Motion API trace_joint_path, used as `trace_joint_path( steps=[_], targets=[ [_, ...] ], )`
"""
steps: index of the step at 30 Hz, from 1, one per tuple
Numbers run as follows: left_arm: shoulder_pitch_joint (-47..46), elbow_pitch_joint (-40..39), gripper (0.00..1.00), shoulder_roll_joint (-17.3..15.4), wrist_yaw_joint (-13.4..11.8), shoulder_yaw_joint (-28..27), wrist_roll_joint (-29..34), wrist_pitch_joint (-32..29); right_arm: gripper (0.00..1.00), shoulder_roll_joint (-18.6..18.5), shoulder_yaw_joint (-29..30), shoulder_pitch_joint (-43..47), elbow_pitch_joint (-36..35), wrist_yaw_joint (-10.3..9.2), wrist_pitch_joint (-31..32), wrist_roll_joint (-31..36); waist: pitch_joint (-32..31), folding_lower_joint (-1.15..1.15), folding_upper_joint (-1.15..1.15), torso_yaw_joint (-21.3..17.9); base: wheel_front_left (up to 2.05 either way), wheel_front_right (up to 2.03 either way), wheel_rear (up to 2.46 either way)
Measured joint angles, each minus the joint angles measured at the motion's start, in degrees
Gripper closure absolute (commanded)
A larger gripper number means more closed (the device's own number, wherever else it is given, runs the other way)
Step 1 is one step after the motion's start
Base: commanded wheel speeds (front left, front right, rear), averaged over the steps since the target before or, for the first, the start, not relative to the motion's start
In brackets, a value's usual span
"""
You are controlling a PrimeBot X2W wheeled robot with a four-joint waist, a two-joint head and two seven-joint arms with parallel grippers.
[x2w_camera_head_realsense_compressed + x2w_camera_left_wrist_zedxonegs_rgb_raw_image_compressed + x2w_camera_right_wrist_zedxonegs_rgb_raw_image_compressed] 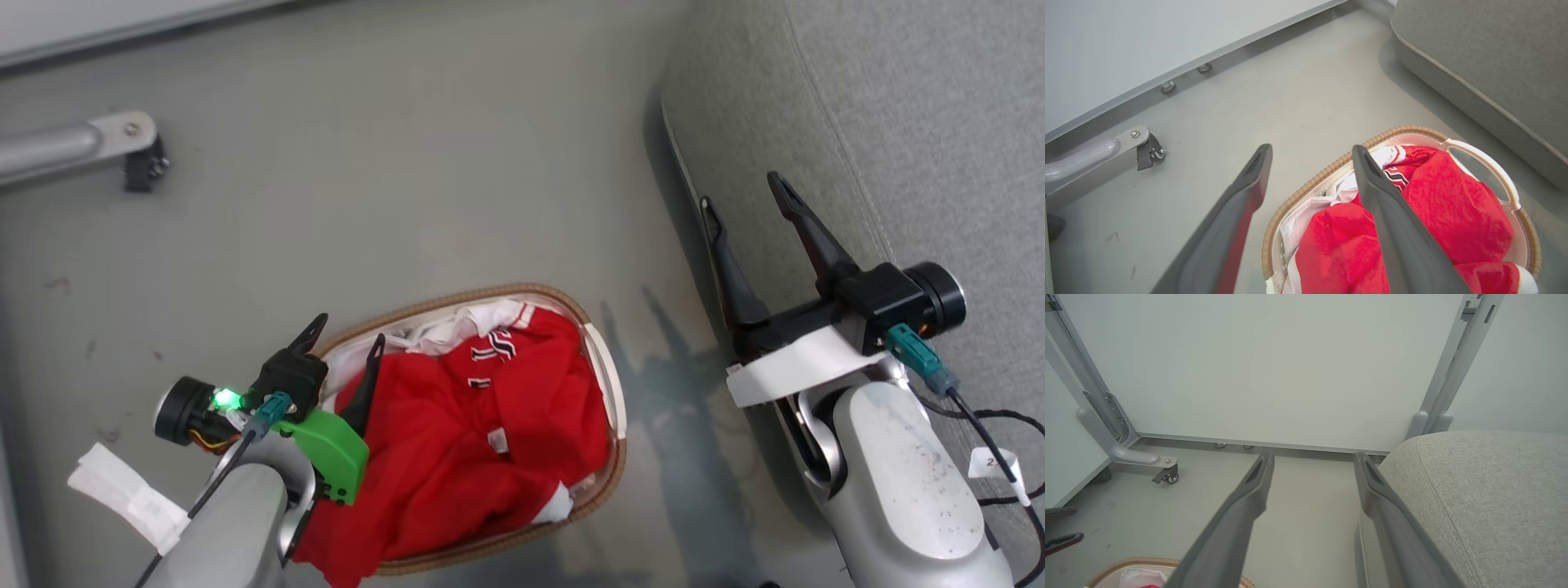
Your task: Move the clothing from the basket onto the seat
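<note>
Seen from the head camera, red and white clothing [473, 433] lies heaped in the basket [606, 359] on the grey floor [408, 163] beside the seat [898, 122]. The left gripper [349, 330] hangs over the basket's left end and the right gripper [740, 189] hovers at the seat's edge, both spread wide and holding nothing. In the left wrist view, one finger crosses the clothing. In the right wrist view, the seat lies at right.

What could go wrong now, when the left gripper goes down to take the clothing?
1. The open left gripper straddles the basket rim, so closing might pinch the rim too.
2. The clothing is one bunched pile, so lifting may drag the basket.
</note>
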State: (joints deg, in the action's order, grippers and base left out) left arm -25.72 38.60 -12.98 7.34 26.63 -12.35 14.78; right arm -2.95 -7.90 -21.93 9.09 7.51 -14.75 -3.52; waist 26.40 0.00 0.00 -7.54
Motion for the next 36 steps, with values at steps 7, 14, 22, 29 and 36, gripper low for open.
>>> trace_joint_path(
  steps=[7, 14, 22, 29, 36],
  targets=[
    [-5.18, 6.5, 0.0, -3.47, 0.03, 7.32, -1.23, 0.35, 0.0, -0.03, -1.42, -1.41, -2.47, 0.0, -0.33, -0.75, 7.36, 0.0, 0.0, -3.24, 0.0, 0.0, 0.0],
    [-9.94, 14.24, 0.0, -5.9, 0.03, 17.07, -3.15, 0.36, 0.0, -0.01, -2.54, -2.21, -3.22, 0.0, -0.34, -1.69, 13.59, 0.01, 0.0, -6.37, 0.0, 0.0, 0.0],
    [-15.38, 22.5, 0.0, -6.47, 0.04, 30.14, -4.78, -1.12, 0.0, 0.02, -3.27, -1.99, -3.25, 0.0, -0.34, -1.91, 18.47, 0.01, 0.0, -8.77, 0.0, 0.0, 0.0],
    [-16.59, 26.2, 0.0, -5.38, 0.04, 36.48, -10.38, -4.36, 0.0, 0.04, -3.88, -2.08, -2.92, 0.0, -0.33, -2.1, 19.55, 0.01, 0.0, -9.45, 0.0, 0.0, 0.0],
    [-16.4, 26.55, 1.0, -5.13, 0.04, 39.11, -17.64, -4.68, 0.0, 0.08, -4.14, -2.22, -2.2, 0.0, -0.33, -2.26, 17.92, 0.0, 0.0, -9.08, 0.0, 0.0, 0.0]
  ],
)
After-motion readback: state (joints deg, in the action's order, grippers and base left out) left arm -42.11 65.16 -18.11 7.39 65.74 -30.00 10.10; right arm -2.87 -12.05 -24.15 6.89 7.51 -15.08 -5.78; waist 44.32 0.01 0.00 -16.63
